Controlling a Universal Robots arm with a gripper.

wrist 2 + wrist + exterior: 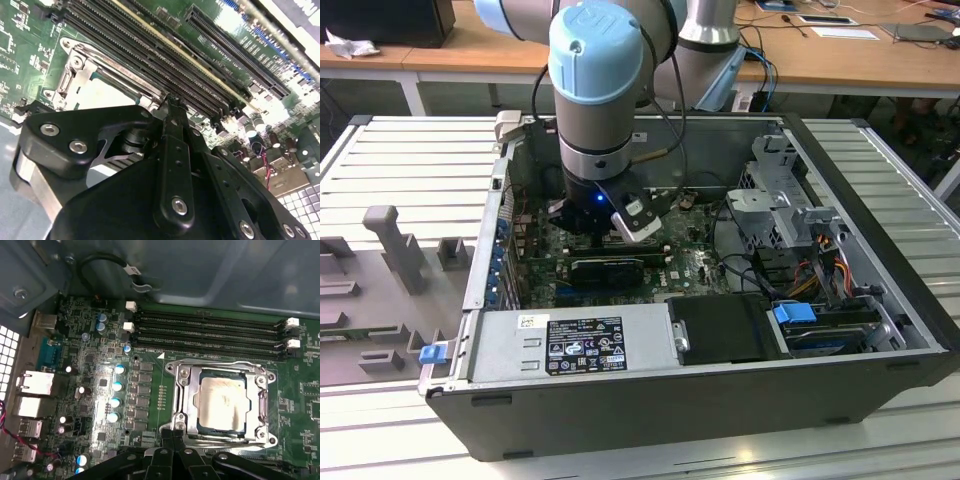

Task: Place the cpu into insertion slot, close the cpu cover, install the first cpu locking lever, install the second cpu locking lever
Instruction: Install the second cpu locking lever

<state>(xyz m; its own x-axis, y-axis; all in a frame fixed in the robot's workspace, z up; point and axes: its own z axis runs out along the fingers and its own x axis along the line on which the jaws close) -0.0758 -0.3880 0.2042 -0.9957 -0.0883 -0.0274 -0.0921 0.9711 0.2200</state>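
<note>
**Exterior view, its left to its right.** Grey moulded fixtures [395, 245] stand on the slatted metal bench [400, 150]. Beside them lies an open computer case [720, 400] with a blue clip [433, 352] at its near corner. The power supply [582, 345] lies along the case's near wall. It carries a black printed label and a small white sticker. The arm [600, 90] reaches down into the case over the green motherboard [690, 265]. Toward the exterior view's right are a metal drive cage [780, 200], bundled cables and a blue tab [795, 312].

**First wrist view.**
- **Board:** round capacitors [118, 385] stand in a column. Four long black memory slots [205, 335] with white latches run alongside the socket. A white triangle [160, 355] is printed on the board just off one socket corner.
- **Task items:** the cpu [222, 402] lies flat in the insertion slot [220, 434], its dull metal top smudged. The cpu cover [182, 405] lies down around it, framing the chip through its cut-out. A wire lever [220, 361] runs along the cover's edge next to the memory slots. Whether it is hooked cannot be determined.

**Second wrist view.** The cover [75, 75] and the pale chip top [107, 92] show beyond the black gripper body.

**Jaws.** They are drawn together and hold nothing. Their tips sit at the cover edge farthest from the memory slots. Contact with the cover cannot be confirmed.
</note>
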